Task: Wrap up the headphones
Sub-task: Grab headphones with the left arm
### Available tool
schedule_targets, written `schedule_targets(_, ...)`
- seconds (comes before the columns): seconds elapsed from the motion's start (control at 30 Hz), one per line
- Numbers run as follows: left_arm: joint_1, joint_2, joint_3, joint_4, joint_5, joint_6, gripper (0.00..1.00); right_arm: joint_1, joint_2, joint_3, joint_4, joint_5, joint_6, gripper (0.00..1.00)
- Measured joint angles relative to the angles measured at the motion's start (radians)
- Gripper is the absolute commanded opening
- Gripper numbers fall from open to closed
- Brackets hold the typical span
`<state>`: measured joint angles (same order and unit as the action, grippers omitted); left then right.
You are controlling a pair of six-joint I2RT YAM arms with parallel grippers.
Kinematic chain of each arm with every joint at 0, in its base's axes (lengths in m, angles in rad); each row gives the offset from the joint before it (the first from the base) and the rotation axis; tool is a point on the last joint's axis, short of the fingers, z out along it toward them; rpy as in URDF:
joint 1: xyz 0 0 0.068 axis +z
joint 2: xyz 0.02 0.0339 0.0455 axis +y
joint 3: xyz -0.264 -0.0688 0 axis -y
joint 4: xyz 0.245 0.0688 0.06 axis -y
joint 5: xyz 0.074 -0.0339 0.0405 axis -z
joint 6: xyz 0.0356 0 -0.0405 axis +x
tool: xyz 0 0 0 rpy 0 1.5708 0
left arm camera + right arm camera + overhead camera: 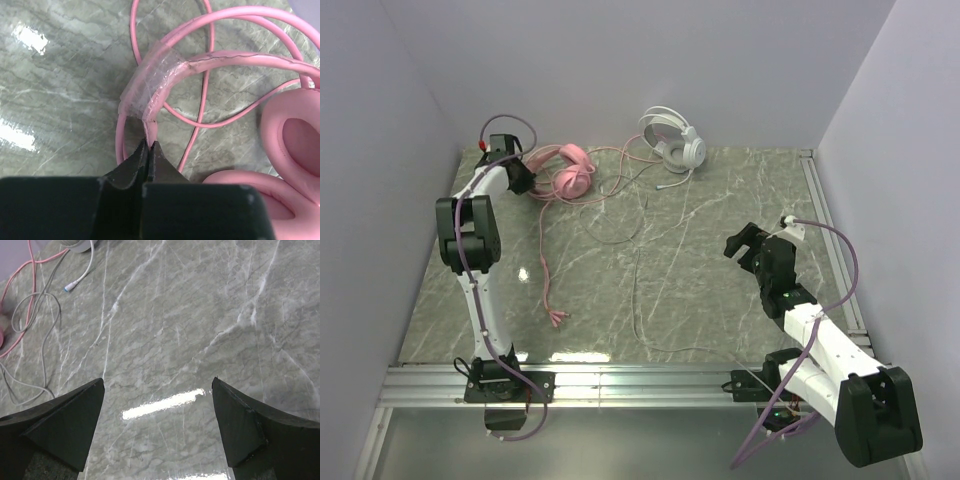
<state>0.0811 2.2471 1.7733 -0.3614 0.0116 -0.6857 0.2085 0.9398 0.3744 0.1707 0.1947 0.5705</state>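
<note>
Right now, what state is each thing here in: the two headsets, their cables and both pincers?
Pink headset: lying at the back left, headband taped, gripped.
White headset: resting at the back, untouched.
Pink cable: loose, sprawled, not wound.
White cable: loose, sprawled, not wound.
Left pincer: shut on the pink headset's headband.
Right pincer: open, empty.
</note>
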Motion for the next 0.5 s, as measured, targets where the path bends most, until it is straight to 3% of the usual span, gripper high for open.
schedule_targets(0.07, 0.001, -0.008, -0.009, -0.005, 0.005, -0.015, 0.01, 0.000, 0.000, 0.000, 0.000, -0.002, 0.000, 0.95)
schedule_targets(0.3, -0.005, -0.181, -0.253, -0.011, 0.053, -0.042, 0.00, 0.000, 0.000, 0.001, 0.000, -0.017, 0.000, 0.95)
schedule_targets(0.4, -0.013, -0.338, -0.460, 0.012, 0.056, -0.062, 0.00, 0.000, 0.000, 0.001, 0.000, -0.022, 0.001, 0.95)
schedule_targets(0.5, -0.034, -0.534, -0.676, 0.020, 0.052, -0.078, 0.09, 0.000, 0.000, 0.001, 0.000, -0.024, 0.001, 0.95)
